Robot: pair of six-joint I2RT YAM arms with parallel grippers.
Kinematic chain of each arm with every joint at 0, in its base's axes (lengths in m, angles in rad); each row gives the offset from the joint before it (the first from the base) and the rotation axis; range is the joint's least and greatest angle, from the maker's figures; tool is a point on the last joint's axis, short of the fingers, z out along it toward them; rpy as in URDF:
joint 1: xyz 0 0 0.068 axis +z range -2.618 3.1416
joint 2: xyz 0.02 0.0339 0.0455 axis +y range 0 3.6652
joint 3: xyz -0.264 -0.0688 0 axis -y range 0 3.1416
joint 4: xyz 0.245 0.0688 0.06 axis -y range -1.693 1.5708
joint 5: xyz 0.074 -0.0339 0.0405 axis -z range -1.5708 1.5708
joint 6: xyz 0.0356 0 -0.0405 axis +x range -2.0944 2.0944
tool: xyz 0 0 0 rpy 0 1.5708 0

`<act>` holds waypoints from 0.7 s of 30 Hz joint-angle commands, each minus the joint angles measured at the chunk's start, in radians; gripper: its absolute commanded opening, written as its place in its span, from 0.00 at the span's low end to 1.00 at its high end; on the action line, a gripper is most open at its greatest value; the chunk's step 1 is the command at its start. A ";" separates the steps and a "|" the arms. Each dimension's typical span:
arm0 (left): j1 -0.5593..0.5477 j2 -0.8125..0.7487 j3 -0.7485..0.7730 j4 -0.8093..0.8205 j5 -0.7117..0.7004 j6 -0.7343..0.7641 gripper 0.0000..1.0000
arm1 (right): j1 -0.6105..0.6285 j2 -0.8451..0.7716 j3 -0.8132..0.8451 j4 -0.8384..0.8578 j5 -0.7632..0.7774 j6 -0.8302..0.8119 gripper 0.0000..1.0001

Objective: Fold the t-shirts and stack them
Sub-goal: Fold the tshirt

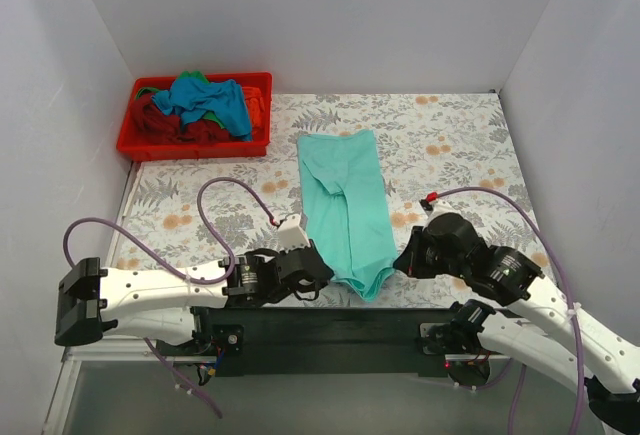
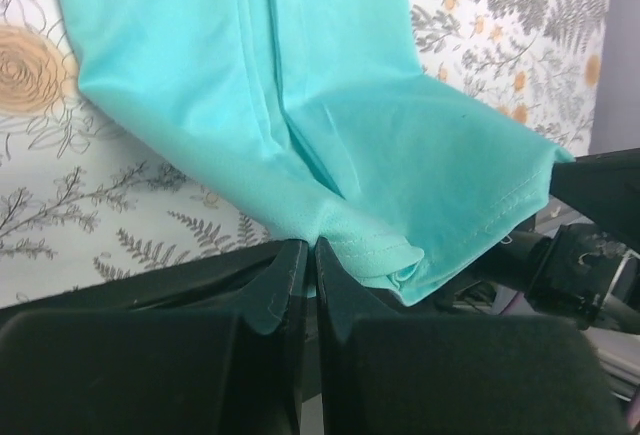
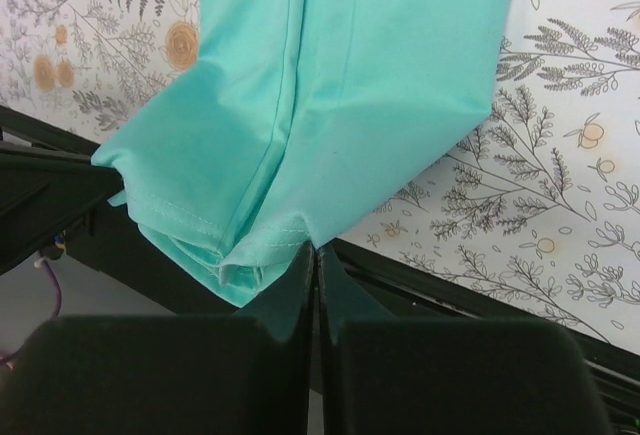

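Note:
A mint-teal t-shirt lies folded into a long narrow strip down the middle of the flowered table. Its near end is lifted off the table edge. My left gripper is shut on the near left corner of the shirt; the fingertips pinch the hem. My right gripper is shut on the near right corner of the shirt; its fingertips pinch the stitched hem. Other t-shirts, blue, dark red, green and orange, lie heaped in the red bin.
The red plastic bin stands at the far left corner. White walls close the table at the back and both sides. The black bar of the arm mount runs along the near edge.

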 commanded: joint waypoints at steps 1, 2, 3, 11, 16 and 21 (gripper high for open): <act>0.053 -0.045 -0.042 0.076 0.020 0.053 0.00 | -0.001 0.018 -0.007 0.102 0.047 0.016 0.01; 0.076 -0.062 -0.050 0.086 0.025 0.061 0.00 | 0.001 0.021 -0.008 0.110 0.071 0.023 0.01; 0.082 -0.067 -0.061 0.102 0.026 0.074 0.00 | -0.001 0.022 -0.016 0.129 0.085 0.028 0.01; 0.162 -0.091 -0.092 0.154 0.049 0.140 0.00 | 0.001 0.074 -0.015 0.228 0.165 0.031 0.01; 0.225 -0.091 -0.095 0.191 0.051 0.182 0.00 | -0.001 0.139 0.016 0.264 0.216 0.020 0.01; 0.286 -0.088 -0.108 0.241 0.069 0.205 0.00 | -0.001 0.160 0.027 0.317 0.286 0.031 0.01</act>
